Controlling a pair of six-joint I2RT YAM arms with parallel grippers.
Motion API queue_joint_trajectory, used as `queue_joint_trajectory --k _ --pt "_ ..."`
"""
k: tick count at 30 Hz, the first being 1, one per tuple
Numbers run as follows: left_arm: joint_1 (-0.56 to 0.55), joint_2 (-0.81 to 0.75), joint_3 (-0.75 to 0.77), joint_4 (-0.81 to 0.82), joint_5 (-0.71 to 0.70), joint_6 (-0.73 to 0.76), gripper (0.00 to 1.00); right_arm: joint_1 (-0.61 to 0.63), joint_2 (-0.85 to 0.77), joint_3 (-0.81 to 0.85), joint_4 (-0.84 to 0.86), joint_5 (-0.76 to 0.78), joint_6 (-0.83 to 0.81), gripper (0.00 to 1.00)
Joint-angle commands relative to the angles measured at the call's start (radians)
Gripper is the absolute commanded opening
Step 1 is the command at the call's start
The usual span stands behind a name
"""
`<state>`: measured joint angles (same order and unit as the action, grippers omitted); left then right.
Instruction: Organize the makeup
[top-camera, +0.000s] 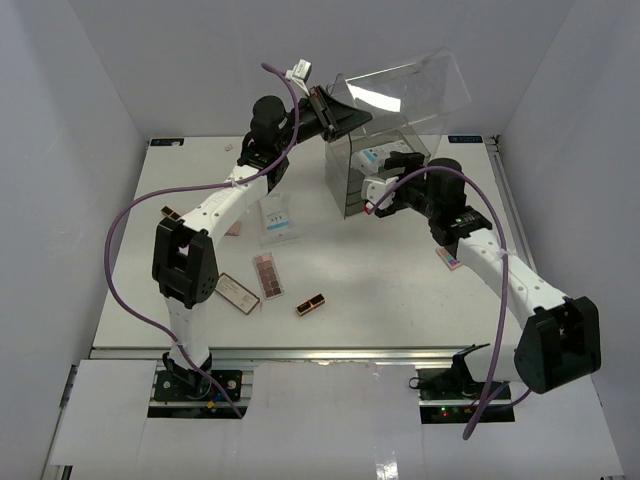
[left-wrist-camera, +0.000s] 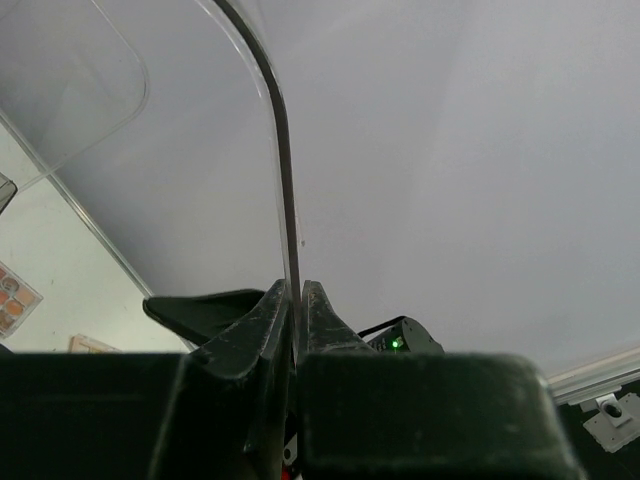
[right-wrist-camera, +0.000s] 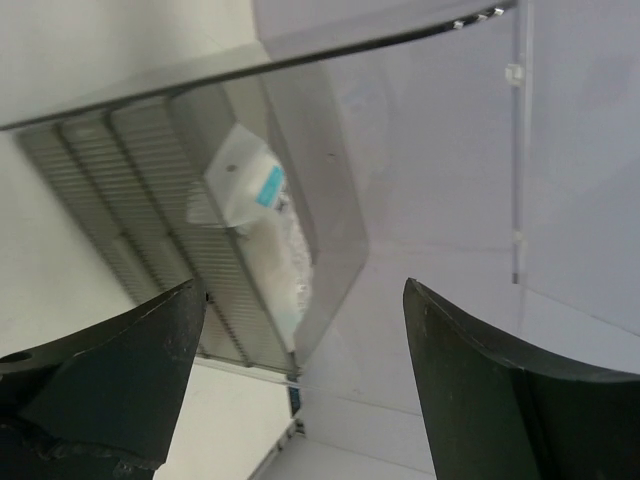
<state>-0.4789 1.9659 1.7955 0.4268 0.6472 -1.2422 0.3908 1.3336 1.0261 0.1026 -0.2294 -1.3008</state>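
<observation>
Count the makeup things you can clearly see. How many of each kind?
Sachets: 2
Palettes: 3
Lipstick: 1
Total: 6 in plain view

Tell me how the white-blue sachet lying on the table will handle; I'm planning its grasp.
The sachet looks like a thin plastic packet, so it is probably light and floppy when pinched. It lies flat on the table, so fingers may slide off its likely slick film.
</observation>
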Motion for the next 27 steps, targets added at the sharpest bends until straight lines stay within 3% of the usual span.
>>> queue_joint_trajectory --k 1,15,23,27 --pt "0.019 -0.047 0.002 0.045 -0.030 -0.002 0.13 -0.003 -0.091 -0.046 -0.216 -0.090 0.028 0.83" --pt "0.022 -0.090 -0.046 0.017 -0.037 0.026 0.13 -0.020 -0.182 -0.026 -0.167 0.130 -0.060 0.78" --pt "0.043 -0.110 -0.062 0.004 -0.037 0.038 0.13 -0.028 -0.191 0.021 -0.127 0.146 -0.102 0.81" --pt "0.043 -0.115 -0.077 0.012 -0.034 0.032 0.14 -0.043 -0.168 0.024 -0.019 0.159 -0.115 0.83"
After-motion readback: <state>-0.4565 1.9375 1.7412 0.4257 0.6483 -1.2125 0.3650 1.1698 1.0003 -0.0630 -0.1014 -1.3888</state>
